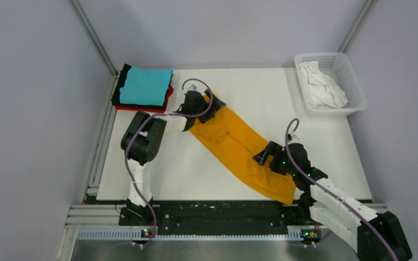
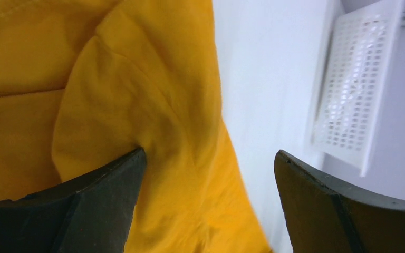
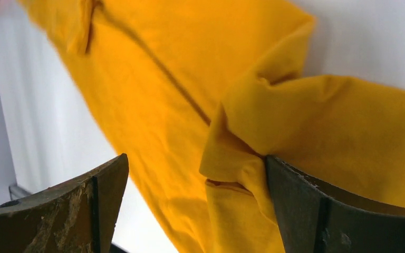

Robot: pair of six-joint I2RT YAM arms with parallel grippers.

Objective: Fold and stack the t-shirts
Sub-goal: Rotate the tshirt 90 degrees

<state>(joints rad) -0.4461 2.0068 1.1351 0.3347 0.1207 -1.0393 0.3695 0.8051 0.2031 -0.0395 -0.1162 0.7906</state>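
Closest in the left wrist view, the left end effector is standing released, jaws wide. One finger is meeting a raised fold of the orange-yellow t-shirt and the other is hanging over bare worktop. The right end effector is likewise gaping, gripping nothing, with a bunched lump of the same cloth sitting against one finger.

From above, I am seeing this shirt lying as a long narrow band, running diagonally from the left end effector at the far left down to the near edge beside the right arm. Its surface is creasing along the middle.

The cyan t-shirt is topping a folded pile at the far left corner. The red t-shirt and black t-shirt are showing only as edges beneath it. The white t-shirt is lying crumpled in the basket at the far right.

The left end effector is covering the band's far end, and both wrist views are cropping the cloth. I cannot tell whether the fingers are pressing it.
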